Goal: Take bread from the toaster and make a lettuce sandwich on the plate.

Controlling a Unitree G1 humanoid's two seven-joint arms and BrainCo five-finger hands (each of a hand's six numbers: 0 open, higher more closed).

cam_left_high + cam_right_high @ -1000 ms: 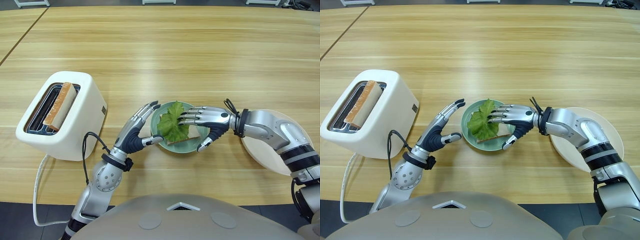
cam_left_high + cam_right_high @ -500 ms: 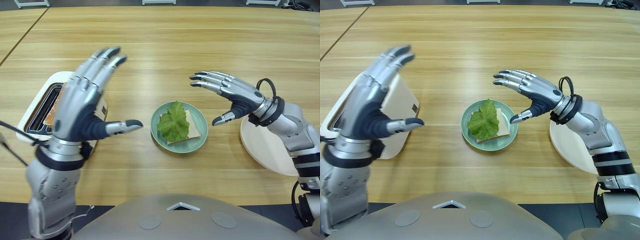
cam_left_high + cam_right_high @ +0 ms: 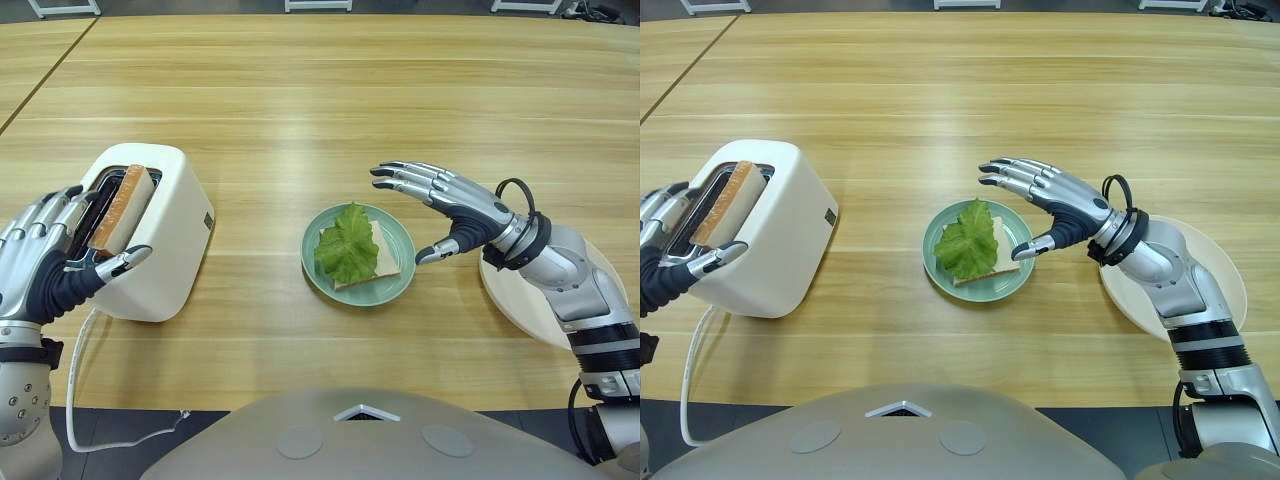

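Both eyes looked forward and down from the robot's head at the counter (image 3: 330, 90), slightly offset sideways, sharing nearly the whole scene.

Looks like a robotics test room, not a kitchen.

The toaster (image 3: 165, 235), a green plate (image 3: 388, 292) and a cream plate (image 3: 515, 308) sit on a broad pale wooden table (image 3: 330, 90) of the meeting-room kind, with a seam (image 3: 50, 75) where two tops meet. Past its far edge there is a dark floor (image 3: 200, 5), the white feet (image 3: 318, 4) of some stands, and black cables (image 3: 603, 9). The toaster's white cord (image 3: 74, 375) trails off the near edge.
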